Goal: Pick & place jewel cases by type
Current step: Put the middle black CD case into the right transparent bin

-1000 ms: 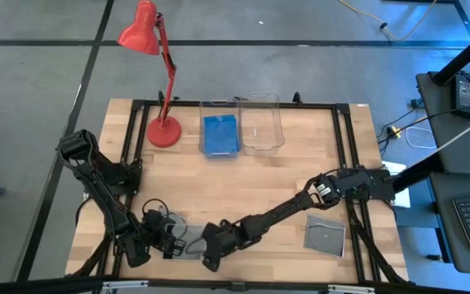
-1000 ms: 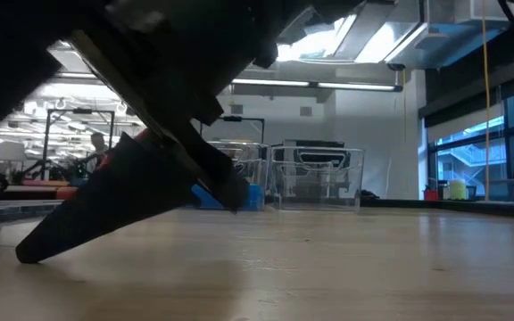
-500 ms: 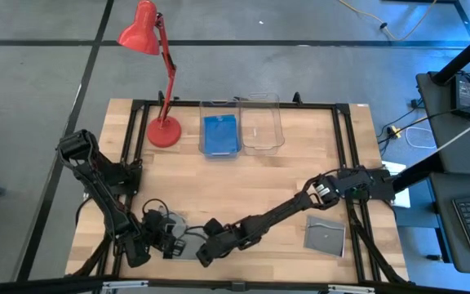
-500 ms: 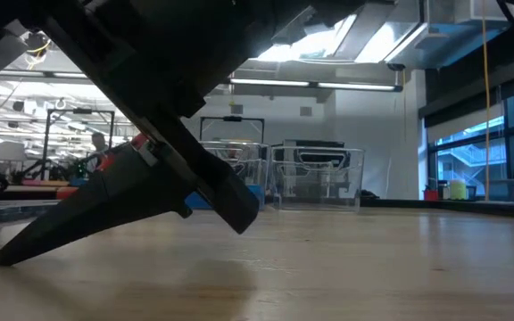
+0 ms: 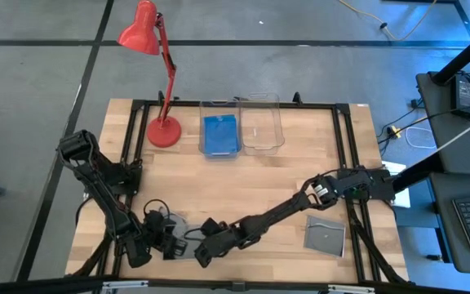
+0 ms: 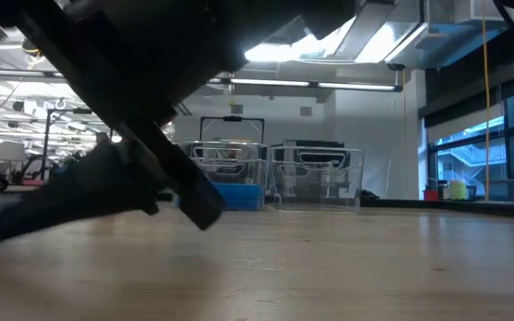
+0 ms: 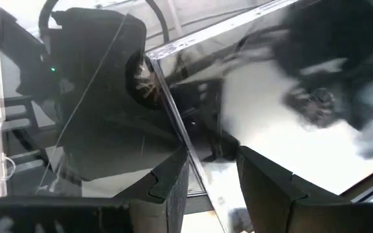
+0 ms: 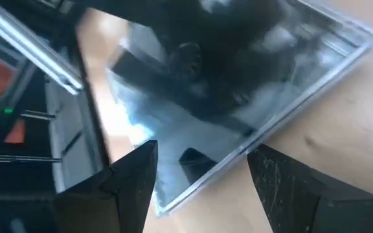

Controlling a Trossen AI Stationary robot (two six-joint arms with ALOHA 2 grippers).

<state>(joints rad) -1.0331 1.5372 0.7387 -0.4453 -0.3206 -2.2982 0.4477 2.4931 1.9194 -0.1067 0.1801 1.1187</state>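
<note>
Two grippers meet at the table's [image 5: 243, 184] near edge, left of centre. At left, the left gripper [image 5: 172, 242] is part open over one edge of a grey case [image 7: 173, 97]; that edge sits between its fingers [image 7: 167, 184]. How the case's long axis runs is hard to tell. Just right of it, the right gripper [image 5: 201, 251] hangs over the same case, fingers [image 8: 283, 178] spread wide and straddling a corner. Farther right, a second grey case [image 5: 325, 235] lies flat, slightly skewed. At the back, a blue case [image 5: 221, 134] lies in the left bin [image 5: 219, 105], long axis running front to back.
</note>
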